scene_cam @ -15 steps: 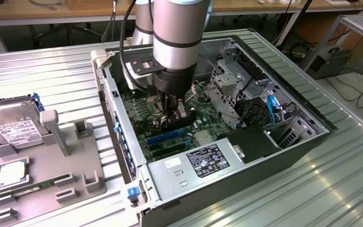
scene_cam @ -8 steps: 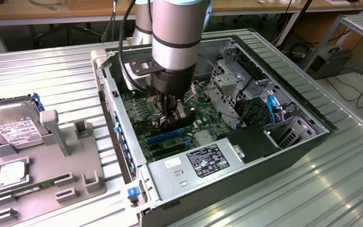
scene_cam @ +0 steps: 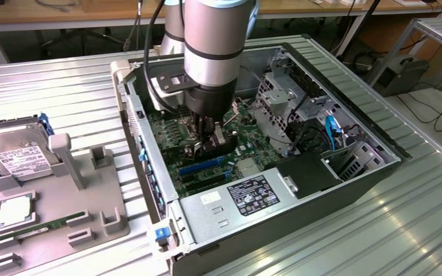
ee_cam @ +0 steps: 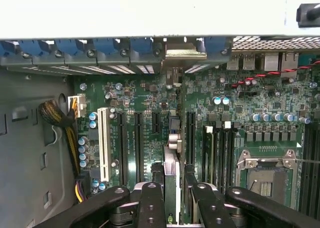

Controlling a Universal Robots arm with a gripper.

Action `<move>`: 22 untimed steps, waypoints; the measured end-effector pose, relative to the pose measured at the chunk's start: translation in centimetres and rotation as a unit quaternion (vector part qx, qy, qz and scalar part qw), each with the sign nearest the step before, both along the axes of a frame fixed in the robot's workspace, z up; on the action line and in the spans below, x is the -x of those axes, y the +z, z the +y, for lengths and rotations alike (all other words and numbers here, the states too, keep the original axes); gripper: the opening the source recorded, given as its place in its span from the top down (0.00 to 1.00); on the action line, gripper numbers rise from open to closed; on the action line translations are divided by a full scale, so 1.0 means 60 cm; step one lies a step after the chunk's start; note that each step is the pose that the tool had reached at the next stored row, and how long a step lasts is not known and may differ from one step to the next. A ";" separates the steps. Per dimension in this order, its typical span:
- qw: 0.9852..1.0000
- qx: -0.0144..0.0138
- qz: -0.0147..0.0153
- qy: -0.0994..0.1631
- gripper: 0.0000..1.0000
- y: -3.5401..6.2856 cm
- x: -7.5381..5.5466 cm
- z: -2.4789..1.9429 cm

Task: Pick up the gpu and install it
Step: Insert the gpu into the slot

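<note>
Exterior view's left: hard drive (scene_cam: 15, 154) and RAM stick (scene_cam: 41, 226) on grey fixture tray (scene_cam: 60, 201), tabletop (scene_cam: 67, 86).
Centre: claw (ee_cam: 171, 188) pinching gpu (ee_cam: 170, 175) edge-on inside PC case (scene_cam: 374, 178), over motherboard (ee_cam: 240, 108) slots.
Step judged: insertion under way. Next calls for straight seating, bracket (ee_cam: 182, 50) at rear opening.

An open computer case (scene_cam: 359, 172) lies on its side before me on a ribbed metal table (scene_cam: 405, 230). Inside it I see the green motherboard (ee_cam: 150, 98), a white slot (ee_cam: 103, 143), and the empty CPU socket (ee_cam: 265, 175). At the exterior view's left, a grey tray (scene_cam: 60, 213) holds a hard drive (scene_cam: 14, 152).
</note>
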State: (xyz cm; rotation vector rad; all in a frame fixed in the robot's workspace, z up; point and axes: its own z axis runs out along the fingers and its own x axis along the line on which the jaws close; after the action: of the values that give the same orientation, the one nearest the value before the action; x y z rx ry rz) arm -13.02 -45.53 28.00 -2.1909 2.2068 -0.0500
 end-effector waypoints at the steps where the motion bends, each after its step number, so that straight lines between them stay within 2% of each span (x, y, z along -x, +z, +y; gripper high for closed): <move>1: 1.000 0.000 0.000 0.000 0.74 0.000 0.000 0.0000; 22: 1.000 0.000 0.000 0.000 0.74 -0.009 0.000 0.0000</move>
State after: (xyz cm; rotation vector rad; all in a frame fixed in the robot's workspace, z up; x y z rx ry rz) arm -13.03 -45.53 27.45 -2.1906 2.2067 -0.0499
